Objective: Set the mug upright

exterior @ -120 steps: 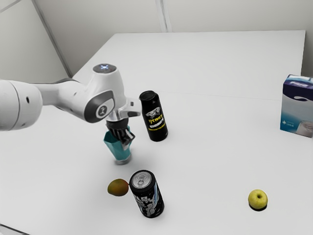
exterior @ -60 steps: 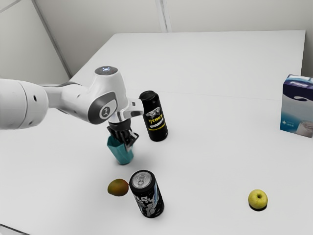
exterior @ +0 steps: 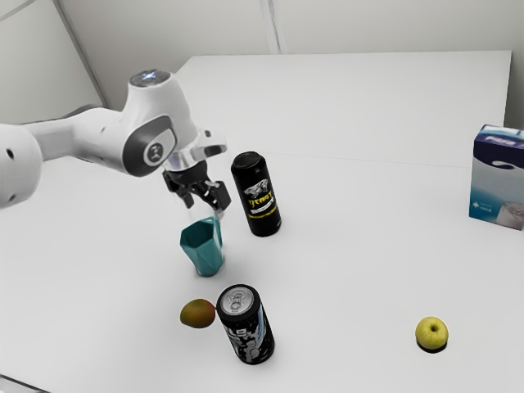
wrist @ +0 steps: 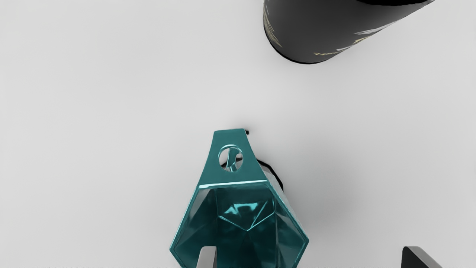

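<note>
White table (exterior: pixel 352 106). Gripper (exterior: pixel 206 205) just above mug, fingers spread, holding nothing. Box (exterior: pixel 496 187) at exterior view's right edge. Black cans: one far (exterior: pixel 259 201), one near (exterior: pixel 247 332). Teal mug (exterior: pixel 202 252) upright on table, exterior view's left, between far can and mango (exterior: pixel 197 313). Yellow apple (exterior: pixel 431 333) near right in exterior view.

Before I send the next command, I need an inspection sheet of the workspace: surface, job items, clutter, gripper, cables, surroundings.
Surface: white table, no spills seen.
Job's things: teal mug upright on the table, mouth up.
Clutter: black can with yellow lettering near the mug; second black can; reddish-green fruit; yellow apple; blue-and-white box.
Gripper: gripper open, above the mug.
Cables: nothing seen.
Surroundings: pale walls.
</note>
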Robot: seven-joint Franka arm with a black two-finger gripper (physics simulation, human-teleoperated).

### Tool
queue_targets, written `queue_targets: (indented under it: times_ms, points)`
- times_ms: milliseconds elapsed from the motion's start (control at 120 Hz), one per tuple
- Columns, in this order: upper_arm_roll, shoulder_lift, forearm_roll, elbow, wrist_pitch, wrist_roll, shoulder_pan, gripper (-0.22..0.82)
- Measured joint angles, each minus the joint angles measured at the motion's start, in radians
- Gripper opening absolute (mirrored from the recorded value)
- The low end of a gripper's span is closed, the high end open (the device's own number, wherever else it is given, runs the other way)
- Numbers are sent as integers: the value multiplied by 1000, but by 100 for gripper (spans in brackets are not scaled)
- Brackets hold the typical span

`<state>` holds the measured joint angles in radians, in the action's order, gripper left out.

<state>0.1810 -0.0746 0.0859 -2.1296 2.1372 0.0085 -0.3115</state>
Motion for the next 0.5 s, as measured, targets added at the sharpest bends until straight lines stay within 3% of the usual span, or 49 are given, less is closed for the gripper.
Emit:
queue_targets:
  times_ms: [183,308,500]
  points:
    - [-29,92,-29,241,-118,29,5,58]
    - [-127,105,-59,362,-204,62,87,59]
    - [-148,102,-81,500,-357,128,131,60]
